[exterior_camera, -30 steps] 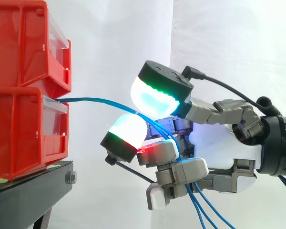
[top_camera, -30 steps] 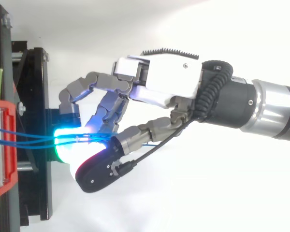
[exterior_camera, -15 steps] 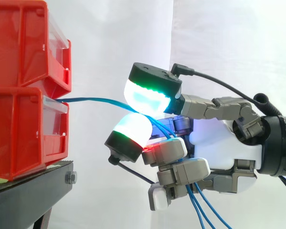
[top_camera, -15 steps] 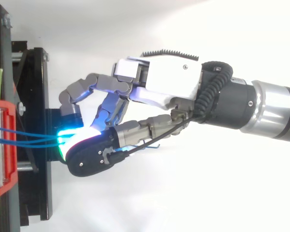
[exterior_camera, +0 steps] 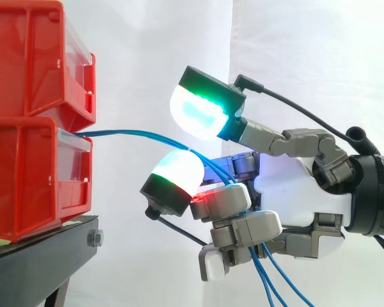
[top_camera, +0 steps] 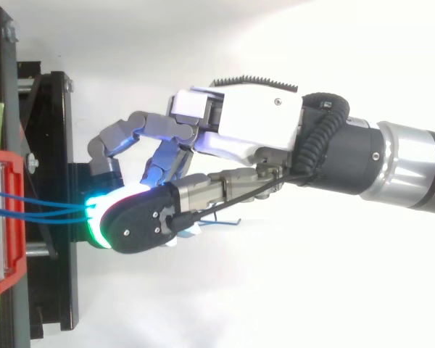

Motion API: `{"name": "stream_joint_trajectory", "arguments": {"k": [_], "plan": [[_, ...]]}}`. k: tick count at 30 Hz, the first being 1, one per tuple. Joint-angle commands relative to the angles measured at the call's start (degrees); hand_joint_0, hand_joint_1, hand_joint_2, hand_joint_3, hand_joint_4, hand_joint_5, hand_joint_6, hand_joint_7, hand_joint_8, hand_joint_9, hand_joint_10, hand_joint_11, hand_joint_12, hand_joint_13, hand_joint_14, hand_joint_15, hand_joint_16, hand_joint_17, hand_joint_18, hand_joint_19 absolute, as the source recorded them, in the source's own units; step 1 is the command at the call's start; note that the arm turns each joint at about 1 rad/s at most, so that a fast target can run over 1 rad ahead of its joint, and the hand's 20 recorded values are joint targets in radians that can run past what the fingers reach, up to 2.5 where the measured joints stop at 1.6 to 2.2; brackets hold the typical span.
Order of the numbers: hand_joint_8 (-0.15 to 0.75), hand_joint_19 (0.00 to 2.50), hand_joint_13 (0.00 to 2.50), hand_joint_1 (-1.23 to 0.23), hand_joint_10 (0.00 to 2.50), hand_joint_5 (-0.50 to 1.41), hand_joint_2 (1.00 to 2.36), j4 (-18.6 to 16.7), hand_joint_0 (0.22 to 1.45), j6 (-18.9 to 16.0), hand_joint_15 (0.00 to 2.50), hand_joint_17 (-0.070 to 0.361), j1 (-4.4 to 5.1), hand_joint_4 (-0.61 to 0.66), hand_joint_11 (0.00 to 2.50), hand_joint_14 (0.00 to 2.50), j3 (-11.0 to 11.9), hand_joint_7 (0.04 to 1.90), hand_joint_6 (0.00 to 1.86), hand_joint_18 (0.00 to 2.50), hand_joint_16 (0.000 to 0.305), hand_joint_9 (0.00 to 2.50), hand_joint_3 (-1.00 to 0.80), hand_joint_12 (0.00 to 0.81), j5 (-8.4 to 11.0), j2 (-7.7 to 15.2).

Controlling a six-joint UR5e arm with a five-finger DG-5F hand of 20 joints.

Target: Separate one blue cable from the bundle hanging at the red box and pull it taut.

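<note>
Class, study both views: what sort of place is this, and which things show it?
Probably a robotics lab test rig: a robot hand holding blue cables, red bins on a black stand, and a plain white curtain behind.

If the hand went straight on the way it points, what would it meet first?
Likely the front of the lower red bin, where the blue cables held by the hand emerge; the top view suggests they line up.
</note>
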State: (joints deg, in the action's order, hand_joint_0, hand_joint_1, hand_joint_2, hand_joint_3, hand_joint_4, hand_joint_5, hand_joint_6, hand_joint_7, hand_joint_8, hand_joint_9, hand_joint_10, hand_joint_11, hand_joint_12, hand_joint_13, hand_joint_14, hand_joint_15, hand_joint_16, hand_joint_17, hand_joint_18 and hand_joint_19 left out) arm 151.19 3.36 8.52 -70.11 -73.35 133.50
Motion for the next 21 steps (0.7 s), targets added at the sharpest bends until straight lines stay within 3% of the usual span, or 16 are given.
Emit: {"name": "stream_joint_trajectory", "arguments": {"k": [1,12,21], "plan": [[0.358,0.64,1.38,-0.46,0.02,-0.18,1.01,0.2,0.61,0.5,1.57,0.107,-0.17,0.19,1.40,0.01,0.1,1.24,0.83,0.94,0.047,1.23,-0.42,0.363,0.22,-0.1],[0.355,0.64,1.37,-0.65,0.02,-0.19,1.03,0.4,0.62,1.9,1.55,0.108,-0.08,0.20,1.40,0.01,0.0,1.31,0.84,0.92,0.048,1.15,-0.10,0.371,0.66,0.0],[0.348,0.64,1.33,-0.70,0.02,-0.20,1.03,0.6,0.65,2.1,1.59,0.110,0.09,0.17,1.38,0.01,0.0,1.22,0.86,0.90,0.049,1.08,-0.13,0.369,0.93,0.0]]}}
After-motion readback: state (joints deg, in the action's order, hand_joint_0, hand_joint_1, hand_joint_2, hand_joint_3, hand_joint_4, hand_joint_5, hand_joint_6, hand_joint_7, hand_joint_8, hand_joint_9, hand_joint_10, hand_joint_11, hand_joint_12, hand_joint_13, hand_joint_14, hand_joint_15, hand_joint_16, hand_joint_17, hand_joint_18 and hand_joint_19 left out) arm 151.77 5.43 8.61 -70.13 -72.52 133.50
